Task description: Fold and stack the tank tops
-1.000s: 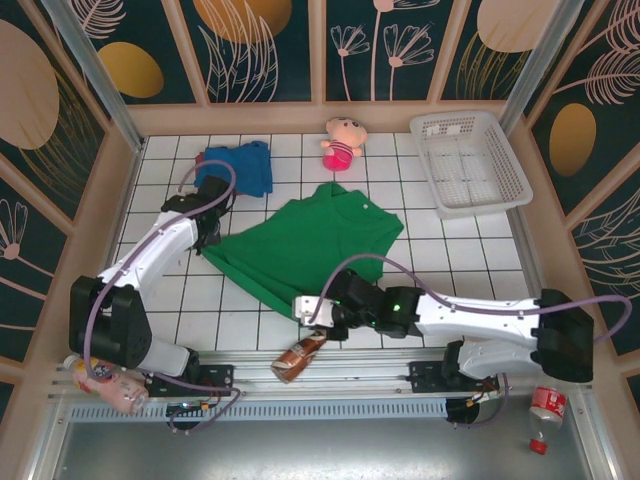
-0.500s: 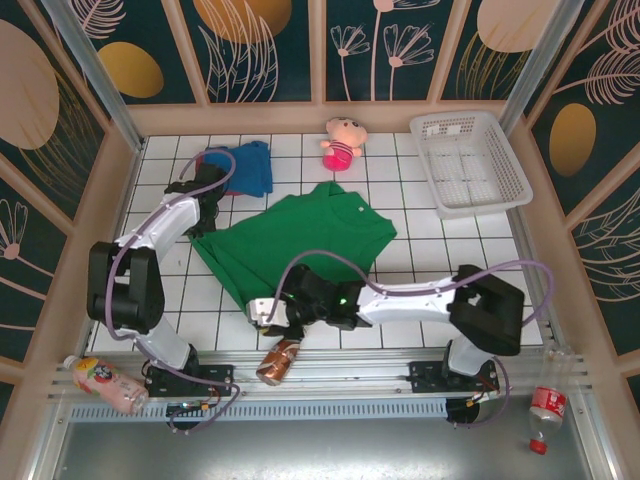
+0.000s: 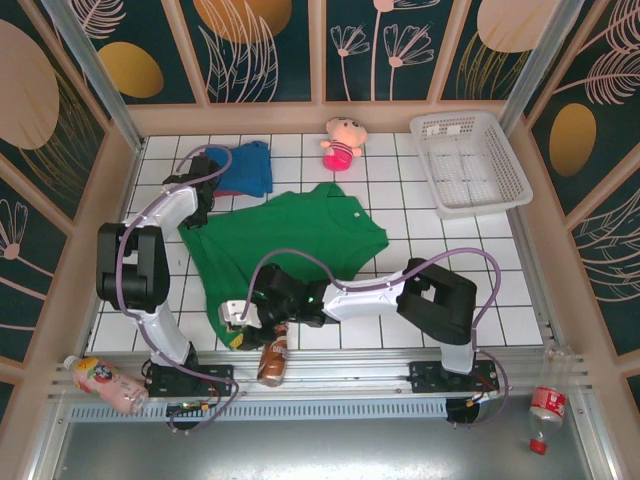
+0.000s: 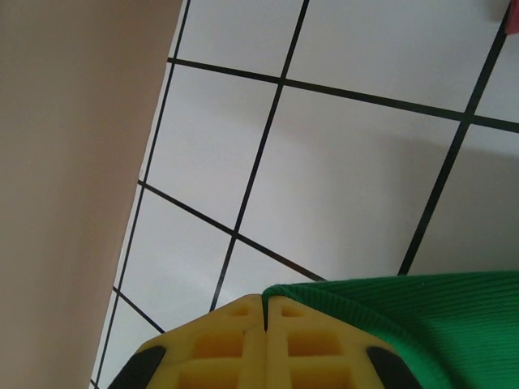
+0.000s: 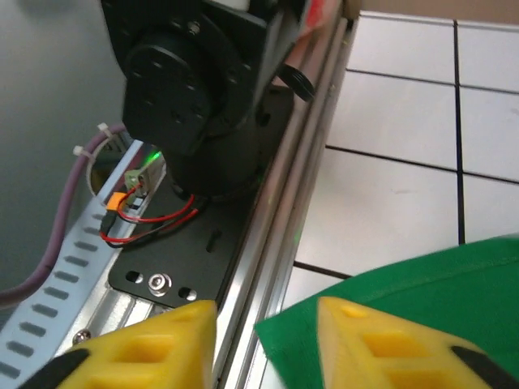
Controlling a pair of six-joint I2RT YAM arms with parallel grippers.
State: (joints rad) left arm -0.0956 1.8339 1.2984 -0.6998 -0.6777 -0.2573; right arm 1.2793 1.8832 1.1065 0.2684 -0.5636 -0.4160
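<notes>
My left claw is clamped on the green top. My right claw stands apart, a brown bottle just beside it.

Pink doll and white basket at the far edge — brown bottle on the near rail.
</notes>
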